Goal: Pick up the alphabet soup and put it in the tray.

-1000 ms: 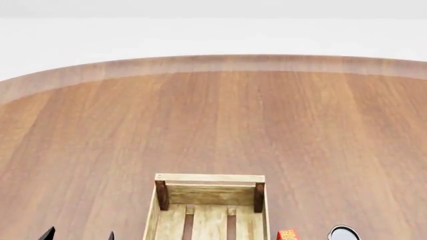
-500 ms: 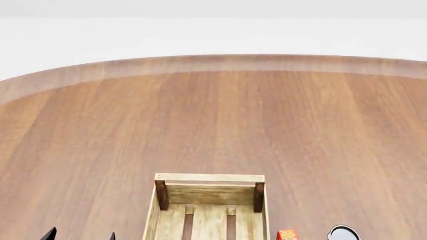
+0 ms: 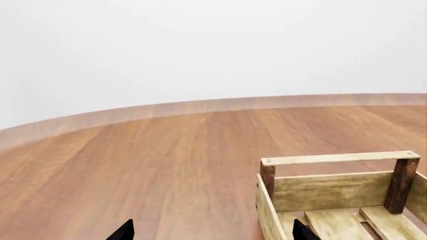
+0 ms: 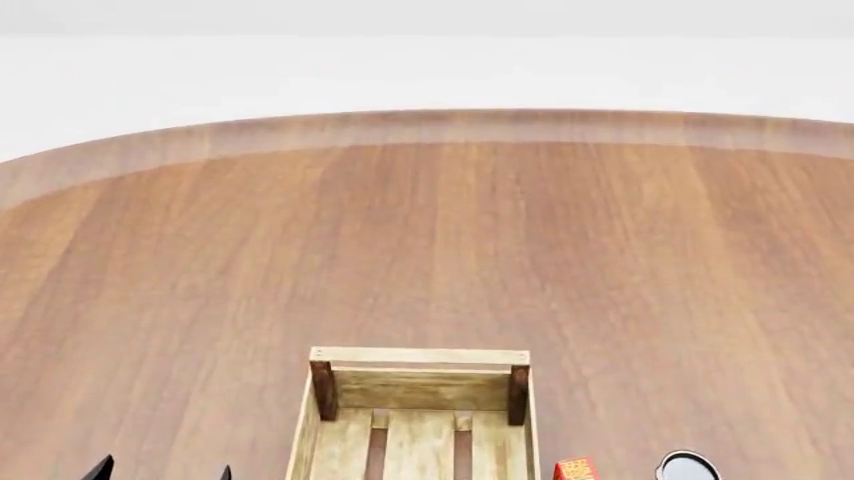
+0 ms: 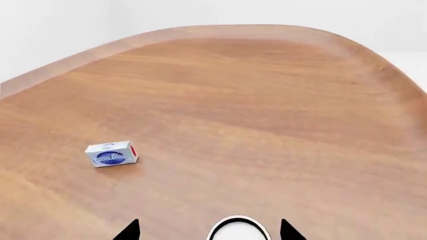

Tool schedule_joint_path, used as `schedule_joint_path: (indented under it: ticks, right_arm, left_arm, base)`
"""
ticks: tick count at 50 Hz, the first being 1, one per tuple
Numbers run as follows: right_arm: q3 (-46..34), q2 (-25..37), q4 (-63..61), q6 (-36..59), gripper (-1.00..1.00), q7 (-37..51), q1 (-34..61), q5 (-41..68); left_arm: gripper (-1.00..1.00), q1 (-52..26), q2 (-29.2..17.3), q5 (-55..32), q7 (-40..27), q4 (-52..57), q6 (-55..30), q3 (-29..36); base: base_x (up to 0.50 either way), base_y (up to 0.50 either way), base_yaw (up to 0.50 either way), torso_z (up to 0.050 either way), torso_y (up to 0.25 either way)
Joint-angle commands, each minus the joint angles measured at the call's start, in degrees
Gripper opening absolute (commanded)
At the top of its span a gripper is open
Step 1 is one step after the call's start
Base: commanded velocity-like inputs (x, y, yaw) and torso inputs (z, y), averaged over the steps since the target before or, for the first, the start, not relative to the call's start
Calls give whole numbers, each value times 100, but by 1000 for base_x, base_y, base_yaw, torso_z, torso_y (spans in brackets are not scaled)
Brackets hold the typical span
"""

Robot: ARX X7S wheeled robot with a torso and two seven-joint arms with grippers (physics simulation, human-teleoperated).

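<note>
Both claws, left (image 3: 208,231) and right (image 5: 208,231), gape empty over grainy wood beside the slatted tray (image 4: 420,357).

We see a matt, smooth wood-grain bench (image 4: 427,250) and a rougher pale-wood slatted tray (image 4: 420,357) with darker posts.

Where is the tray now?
In the head view the tray sits on the wooden table at the bottom centre, between the left hand and a red box.
</note>
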Motion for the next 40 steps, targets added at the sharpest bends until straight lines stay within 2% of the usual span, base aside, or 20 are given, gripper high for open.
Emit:
schedule_joint_path:
  ticks: [1,17,40]
  right_arm:
    - [94,48,391,-292,100,-95,-103,178]
    - [97,159,1176,-707,100,-399,-207,223]
    - [-148,379,1816,-755,100,-694,-53,386]
  left_arm:
    - [100,5,-32,-31,-36,21,4,37]
    - [100,-20,-62,-57,-70,-20,28,102]
    - [100,-22,-110,-114,-117,-53,53,178]
  base:
    - [0,0,0,0,0]
    - [0,0,0,0,0]
    - [0,0,0,0,0]
